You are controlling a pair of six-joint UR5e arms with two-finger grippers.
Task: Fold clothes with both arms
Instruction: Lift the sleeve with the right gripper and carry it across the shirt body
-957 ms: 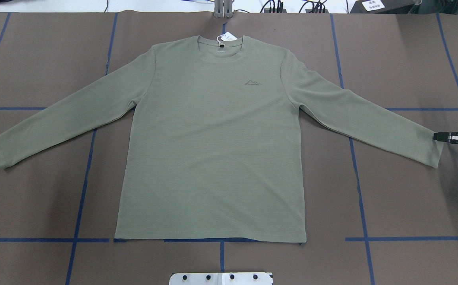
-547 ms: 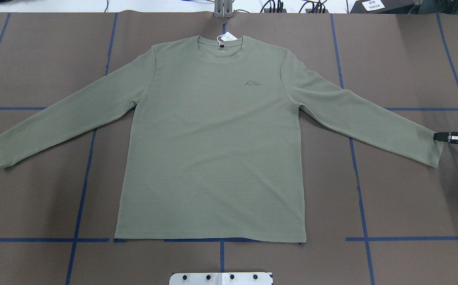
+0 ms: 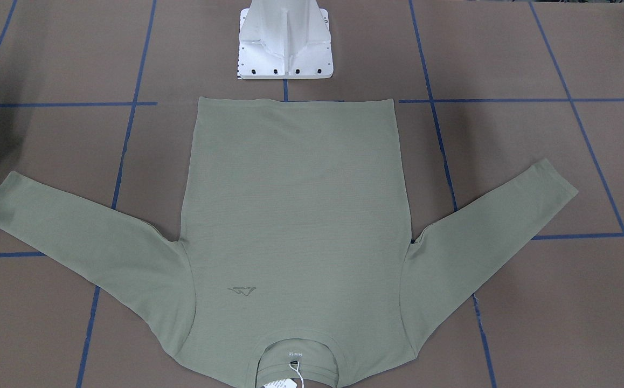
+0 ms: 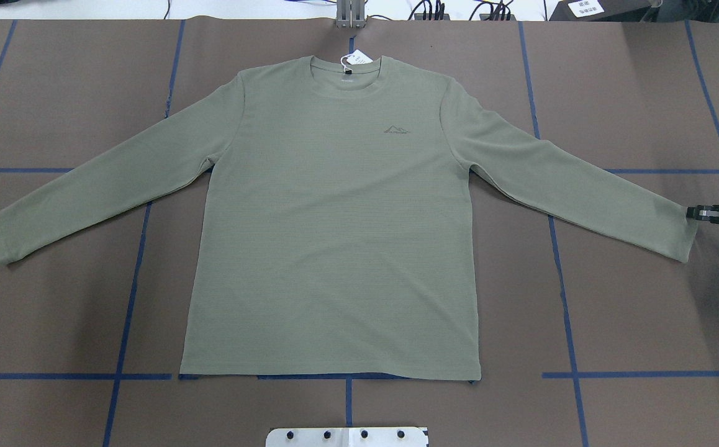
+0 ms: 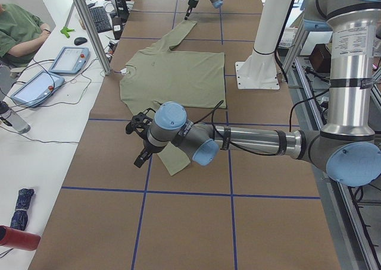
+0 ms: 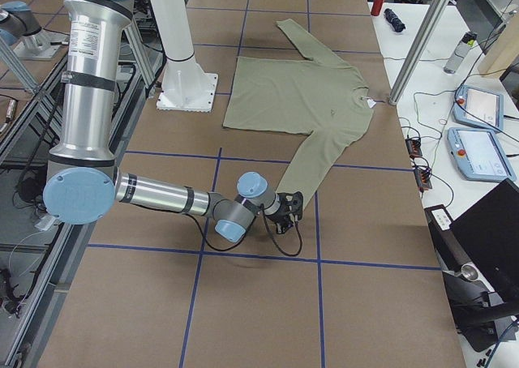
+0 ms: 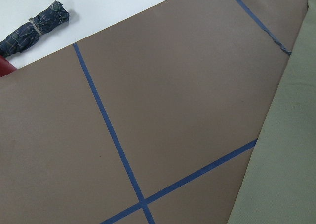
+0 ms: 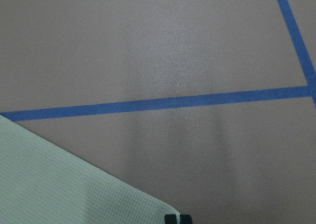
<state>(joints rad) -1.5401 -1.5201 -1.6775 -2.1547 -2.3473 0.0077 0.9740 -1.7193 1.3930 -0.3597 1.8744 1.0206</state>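
Sage-green shirt point(image 4: 334, 236), flat, sleeves outspread

One shirt point(image 4: 334, 236); two arms, left arm point(image 5: 256, 142), right arm point(image 6: 162, 196) (one pedestal point(image 3: 285, 48)); one umbrella point(image 7: 34, 29).

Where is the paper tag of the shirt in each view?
Front-facing: tag at bottom edge, centre.
Overhead: tag at top centre.
Left: tag at left end of shirt.
Right: tag at shirt's right end.
Wrist views: not in them.
Landmark: the collar, which it hangs from.
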